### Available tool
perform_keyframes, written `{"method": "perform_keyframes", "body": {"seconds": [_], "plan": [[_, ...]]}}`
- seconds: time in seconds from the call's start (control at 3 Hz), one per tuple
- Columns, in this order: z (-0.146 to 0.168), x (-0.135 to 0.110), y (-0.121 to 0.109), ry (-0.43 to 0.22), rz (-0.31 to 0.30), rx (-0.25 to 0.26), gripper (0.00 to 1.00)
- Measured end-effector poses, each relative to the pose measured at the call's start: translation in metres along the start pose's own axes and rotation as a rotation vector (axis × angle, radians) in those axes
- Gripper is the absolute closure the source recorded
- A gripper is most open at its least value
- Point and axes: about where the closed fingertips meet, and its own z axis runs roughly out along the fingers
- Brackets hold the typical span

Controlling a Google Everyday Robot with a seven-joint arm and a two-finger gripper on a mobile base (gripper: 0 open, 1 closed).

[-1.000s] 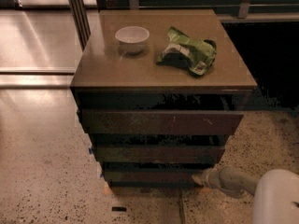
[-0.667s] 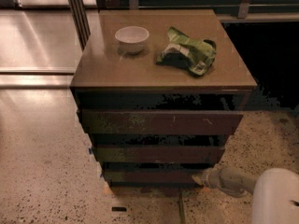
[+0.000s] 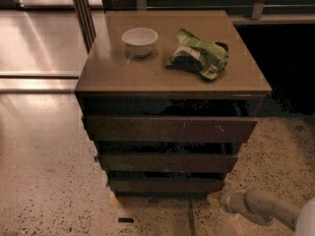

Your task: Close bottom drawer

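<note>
Bottom drawer [image 3: 167, 185], narrowest dark front, low centre of frame; hand [image 3: 227, 200] lower right, just beside its right corner, grip cannot be told; white bowl [image 3: 140, 37] on surface [image 3: 123, 75].

camera: single | high, front | looks down on cabinet [image 3: 147, 75] | gripper [image 3: 227, 200] lower right

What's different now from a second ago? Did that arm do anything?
The gripper, low by the bottom drawer at its right corner, has slid slightly right and down, away from the drawer front. It took hold of nothing. The drawer, the bowl and the green bag stayed put.
</note>
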Motion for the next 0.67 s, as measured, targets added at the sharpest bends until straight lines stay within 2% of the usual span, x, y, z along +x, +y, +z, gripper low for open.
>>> {"method": "perform_keyframes", "body": {"seconds": [0.33,0.67], "plan": [[-0.0099,0.0124,0.0009,-0.005,0.024,0.003,0.84],[-0.0097,0.0125,0.0010,-0.005,0.024,0.003,0.61]]}}
